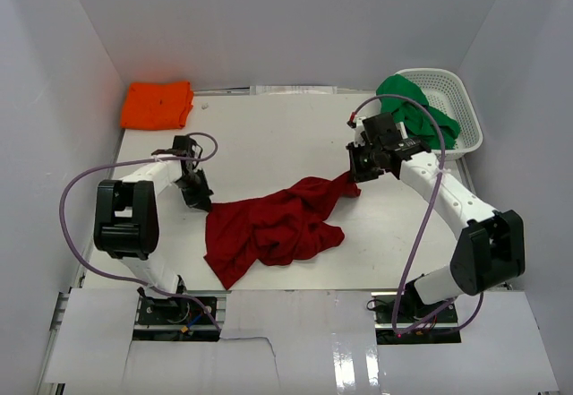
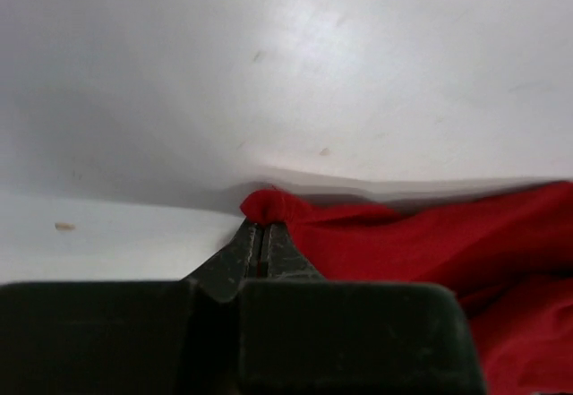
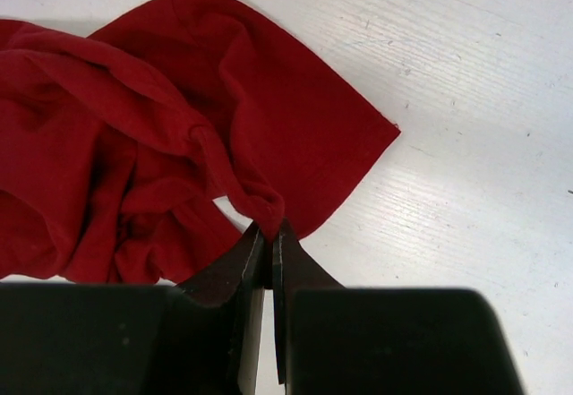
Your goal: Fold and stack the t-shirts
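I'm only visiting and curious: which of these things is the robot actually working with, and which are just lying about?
Part of the job:
red shirt, pinched by the left gripper and right gripper
orange shirt, folded, far left corner
green shirt, lying in the basket

Just there:
white basket
table

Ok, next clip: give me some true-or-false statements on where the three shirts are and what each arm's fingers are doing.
1. The left fingers are shut on an edge of the red shirt. True.
2. The right fingers are open above the basket. False: they are shut on a fold of the red shirt.
3. The orange shirt lies folded at the far left corner of the table. True.
4. The green shirt is spread flat on the table. False: it is bunched in the white basket.
5. The red shirt is neatly folded. False: it lies crumpled mid-table.
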Tool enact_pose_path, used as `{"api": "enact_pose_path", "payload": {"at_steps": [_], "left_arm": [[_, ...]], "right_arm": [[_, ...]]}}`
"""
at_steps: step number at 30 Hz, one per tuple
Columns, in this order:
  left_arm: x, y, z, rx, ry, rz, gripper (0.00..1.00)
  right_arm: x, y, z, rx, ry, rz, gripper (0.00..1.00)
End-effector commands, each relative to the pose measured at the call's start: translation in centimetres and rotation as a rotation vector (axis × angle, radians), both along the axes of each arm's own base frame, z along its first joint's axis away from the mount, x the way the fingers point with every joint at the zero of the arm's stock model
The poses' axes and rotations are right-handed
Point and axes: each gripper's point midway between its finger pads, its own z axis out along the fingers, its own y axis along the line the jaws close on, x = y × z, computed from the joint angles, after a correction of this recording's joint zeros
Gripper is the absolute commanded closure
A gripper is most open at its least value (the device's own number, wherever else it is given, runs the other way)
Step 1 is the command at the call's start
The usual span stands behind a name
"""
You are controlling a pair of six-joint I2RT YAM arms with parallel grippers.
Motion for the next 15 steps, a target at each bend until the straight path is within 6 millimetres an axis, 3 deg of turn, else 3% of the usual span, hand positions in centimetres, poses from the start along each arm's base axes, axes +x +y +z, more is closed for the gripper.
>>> {"api": "enact_pose_path", "payload": {"at_steps": [1, 2, 3, 4, 6, 7, 8, 9, 10, 11, 12, 14, 15], "left_arm": [[6.0, -0.2, 3.3, 0.001, -0.168, 0.014, 1.00], [7.2, -0.5, 4.2, -0.009, -0.195, 0.017, 1.00], [10.2, -0.8, 7.2, -0.024, -0.289, 0.023, 1.00], [11.8, -0.9, 8.8, -0.026, -0.339, 0.038, 1.00], [14.7, -0.4, 11.8, -0.005, -0.406, 0.066, 1.00], [18.1, -0.2, 16.9, 0.004, -0.534, 0.081, 1.00], [19.9, -0.1, 16.9, 0.012, -0.525, 0.090, 1.00], [20.4, 0.3, 17.8, 0.016, -0.502, 0.097, 1.00], [22.9, 0.2, 23.7, -0.005, -0.635, 0.100, 1.00], [22.8, 0.6, 24.2, -0.008, -0.605, 0.114, 1.00], [23.8, 1.5, 26.3, -0.014, -0.652, 0.135, 1.00], [22.8, 2.2, 27.1, -0.005, -0.658, 0.164, 1.00], [21.5, 4.6, 31.1, 0.015, -0.775, 0.217, 1.00]], "right_arm": [[3.5, 1.7, 2.3, 0.042, -0.091, 0.027, 0.92], [4.5, 2.2, 1.5, 0.036, -0.077, 0.030, 0.92], [5.5, 2.5, 1.8, 0.039, -0.089, 0.040, 0.92], [6.7, 2.9, 2.1, 0.040, -0.096, 0.044, 0.92], [11.0, 3.8, 4.2, 0.058, -0.150, 0.033, 0.92], [12.6, 4.0, 5.2, 0.066, -0.167, 0.027, 0.92], [15.6, 4.7, 8.0, 0.090, -0.215, 0.020, 0.92], [17.1, 4.5, 9.8, 0.121, -0.235, 0.019, 0.92], [18.2, 4.7, 11.5, 0.151, -0.254, 0.021, 0.92], [19.4, 5.1, 15.3, 0.194, -0.314, 0.032, 0.92], [19.4, 5.1, 17.2, 0.232, -0.337, 0.047, 0.92], [17.5, 4.7, 22.0, 0.265, -0.430, 0.070, 0.92], [16.8, 4.8, 19.9, 0.266, -0.394, 0.083, 0.92]]}}
